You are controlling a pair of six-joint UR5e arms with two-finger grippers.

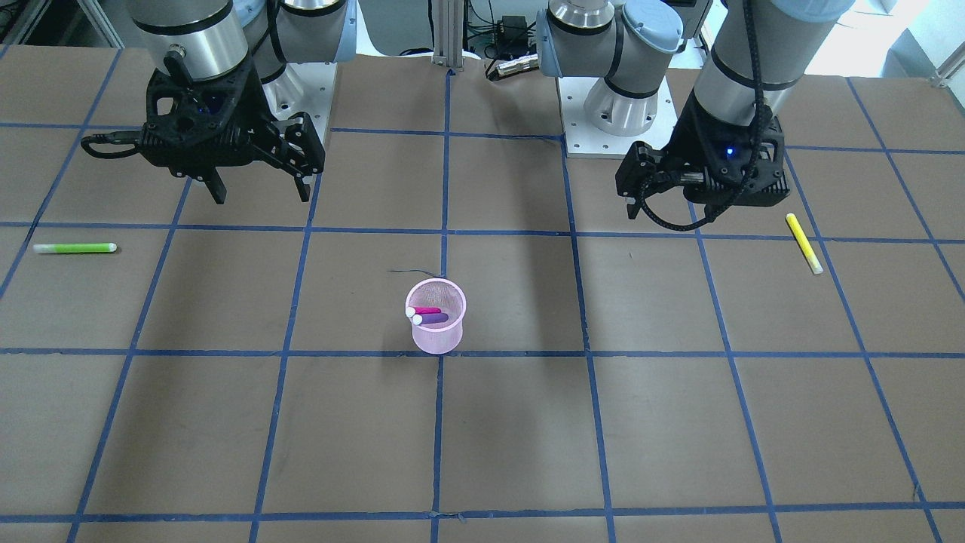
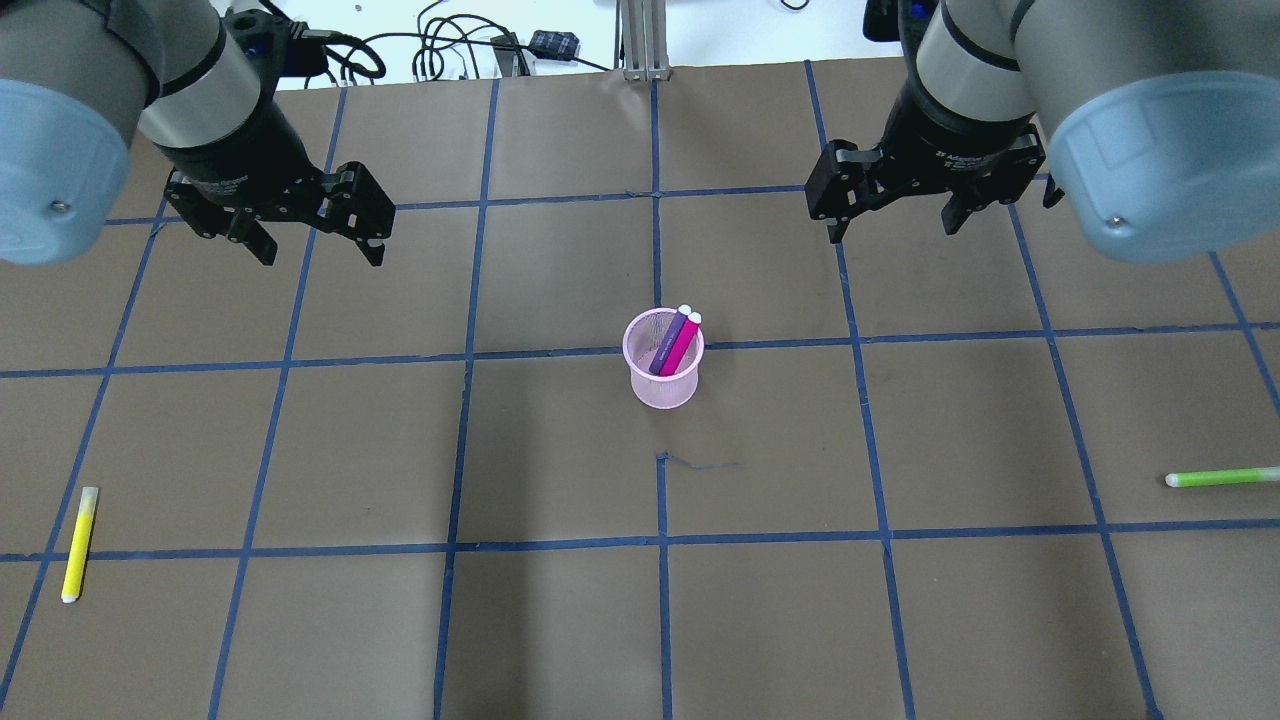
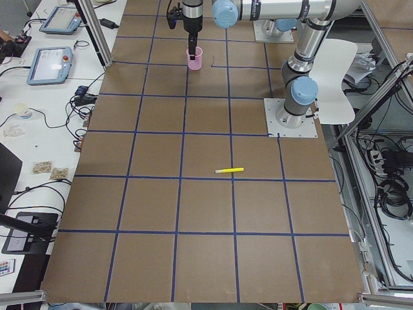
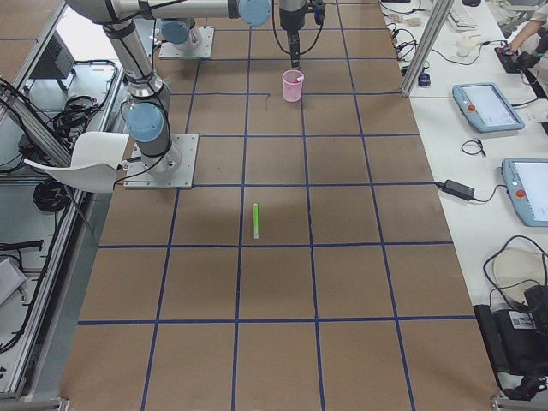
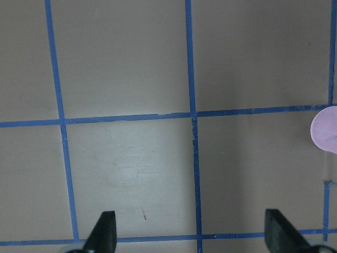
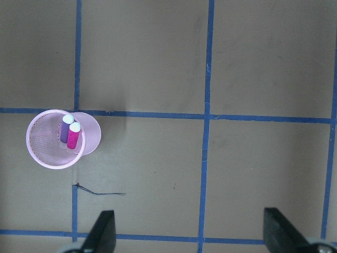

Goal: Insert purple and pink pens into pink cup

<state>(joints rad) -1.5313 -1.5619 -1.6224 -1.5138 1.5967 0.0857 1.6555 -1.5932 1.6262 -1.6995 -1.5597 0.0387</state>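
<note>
The pink mesh cup [image 2: 662, 385] stands upright in the middle of the table. A purple pen [image 2: 666, 346] and a pink pen [image 2: 682, 346] stand leaning inside it, white caps up. They also show in the front view, the cup [image 1: 437, 339] with the pink pen [image 1: 427, 310] and the purple pen [image 1: 435, 319]. My left gripper [image 2: 320, 255] is open and empty, above the table far to the cup's left. My right gripper [image 2: 890, 232] is open and empty, above the table to the cup's right. The right wrist view shows the cup [image 6: 45, 142] at the left.
A yellow pen [image 2: 79, 543] lies on the table near the left front edge. A green pen [image 2: 1222, 478] lies at the right edge. A thin dark scratch or thread [image 2: 700, 464] marks the paper in front of the cup. Blue tape lines grid the brown table.
</note>
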